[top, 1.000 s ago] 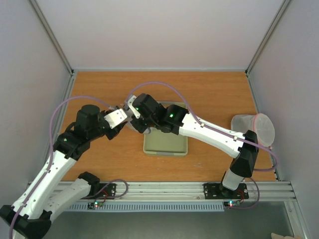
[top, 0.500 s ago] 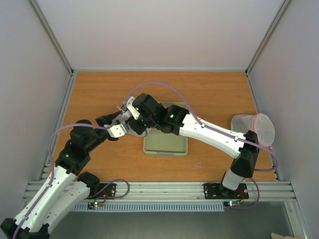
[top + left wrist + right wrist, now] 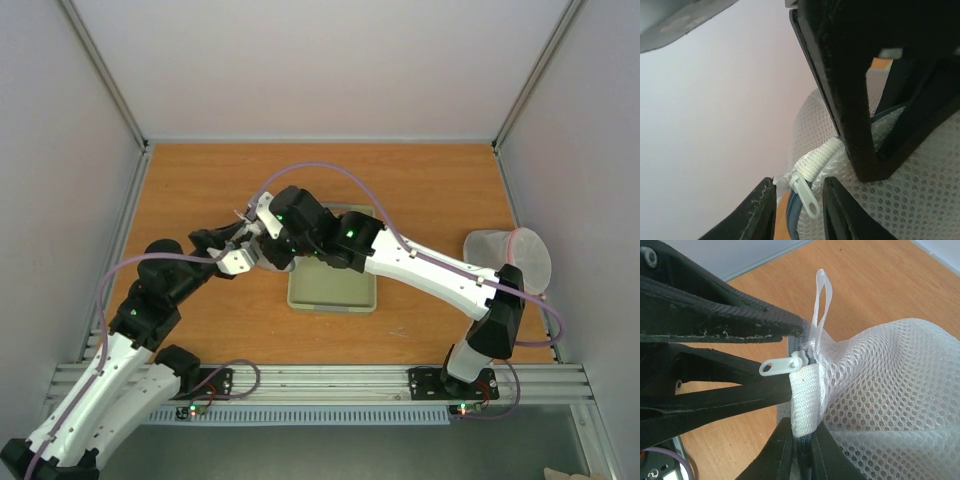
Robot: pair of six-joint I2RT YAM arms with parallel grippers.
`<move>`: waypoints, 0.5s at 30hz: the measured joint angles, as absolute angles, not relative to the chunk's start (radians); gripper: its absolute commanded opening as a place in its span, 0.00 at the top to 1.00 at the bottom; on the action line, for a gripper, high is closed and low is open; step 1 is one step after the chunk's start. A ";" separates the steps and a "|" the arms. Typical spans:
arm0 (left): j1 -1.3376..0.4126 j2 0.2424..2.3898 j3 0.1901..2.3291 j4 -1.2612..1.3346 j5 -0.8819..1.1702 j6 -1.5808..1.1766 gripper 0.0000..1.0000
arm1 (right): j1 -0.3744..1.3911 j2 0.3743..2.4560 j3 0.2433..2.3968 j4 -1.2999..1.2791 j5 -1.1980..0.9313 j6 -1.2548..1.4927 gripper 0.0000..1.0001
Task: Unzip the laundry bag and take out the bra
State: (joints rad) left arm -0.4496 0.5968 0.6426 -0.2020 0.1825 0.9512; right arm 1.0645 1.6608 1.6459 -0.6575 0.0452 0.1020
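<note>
- Orange wood-grain bench (image 3: pixel 200 190) underneath everything, walled in by pale panels.
- Left arm (image 3: pixel 150 300) and right arm (image 3: pixel 420 265), white with black joints, both reaching toward mid-bench and meeting just left of centre.
- Pale green tray (image 3: pixel 332 295) at the middle of the bench, its far part hidden under the right arm.
- Translucent pink-rimmed bag (image 3: pixel 510 258) near the bench's right edge, well apart from the tray.
- White mesh laundry bag (image 3: pixel 890 380) between the two grippers at the tray's left edge, mostly hidden from above. Resting on the bench or lifted: cannot tell. Zip seen only at this end, so closed or not: cannot tell.
- Dark blue showing faintly behind the mesh in the left wrist view, too unclear to name.
- Right gripper (image 3: pixel 803 437) pinched tight on the bag's white woven tab (image 3: pixel 805 400) at the end of the zip.
- Left gripper (image 3: pixel 799 210) narrowly parted, one finger on each side of the zip pull and not clearly squeezing it.
- White plastic zip pull (image 3: pixel 782 365) sticking out sideways beside the tab.
- Thin white loop (image 3: pixel 821 295) standing upright above the zip end.
</note>
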 measured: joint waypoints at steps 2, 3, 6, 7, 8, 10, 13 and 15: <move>-0.450 0.604 0.646 -0.202 0.174 0.950 0.76 | 1.064 1.659 1.645 -0.655 0.047 0.102 0.99; -0.450 0.606 0.647 -0.203 0.170 0.952 0.77 | 1.064 1.658 1.645 -0.654 0.048 0.102 0.99; -0.450 0.609 0.656 -0.210 0.168 0.953 0.84 | 1.064 1.655 1.641 -0.647 0.052 0.101 0.99; -0.450 0.609 0.657 -0.214 0.167 0.957 0.87 | 1.064 1.653 1.639 -0.644 0.052 0.101 0.99; -0.450 0.609 0.657 -0.215 0.167 0.957 0.90 | 1.064 1.652 1.638 -0.642 0.051 0.101 0.99; -0.450 0.609 0.659 -0.220 0.164 0.954 0.99 | 1.064 1.650 1.636 -0.642 0.051 0.101 0.99; -0.450 0.609 0.661 -0.221 0.156 0.952 0.99 | 1.064 1.649 1.636 -0.643 0.051 0.098 0.99; -0.450 0.609 0.664 -0.227 0.152 0.949 0.99 | 1.064 1.649 1.634 -0.642 0.051 0.096 0.99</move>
